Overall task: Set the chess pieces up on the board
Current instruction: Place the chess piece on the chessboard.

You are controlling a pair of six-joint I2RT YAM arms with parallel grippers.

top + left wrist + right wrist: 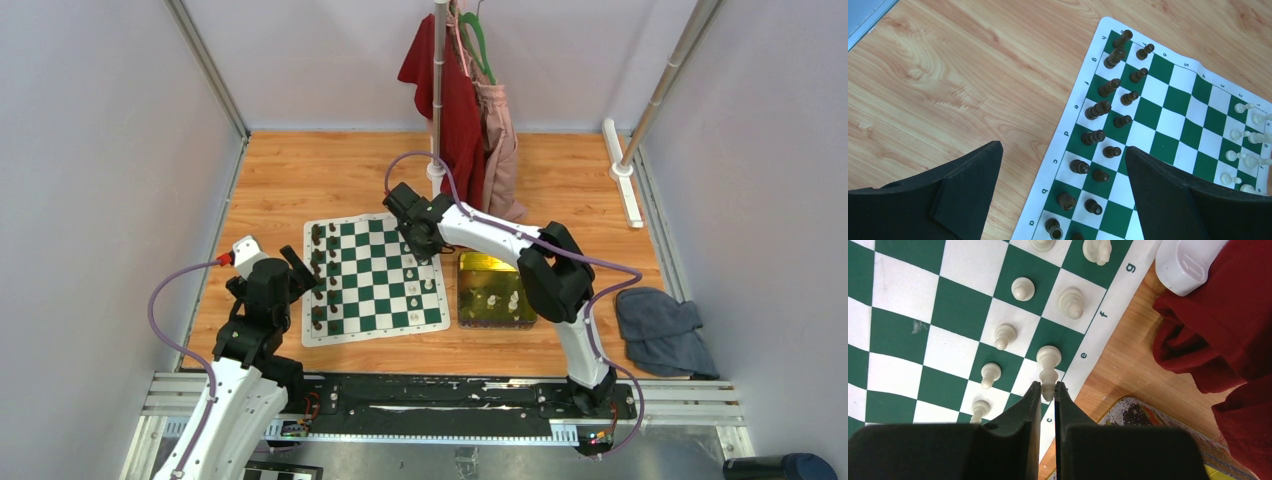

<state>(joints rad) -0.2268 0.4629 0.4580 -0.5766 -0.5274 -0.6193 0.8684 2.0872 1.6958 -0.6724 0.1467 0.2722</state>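
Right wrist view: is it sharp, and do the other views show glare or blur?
Right wrist view: sharp on the board and the chess piece in the right gripper, soft shadows, no glare. Left wrist view: sharp, the left gripper nearly black. Top external view: evenly lit, not blurred.

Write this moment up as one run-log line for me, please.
right gripper: shut on cream chess piece at board edge | left gripper: open, near dark chessmen

The board [375,285] was checked dark green and white inside a white border. The chess pieces [1048,365] were cream-white, the opposing chessmen [1098,108] dark brown. The worktop [300,180] showed orange-brown wood grain, and the cloth [1218,315] was deep red.
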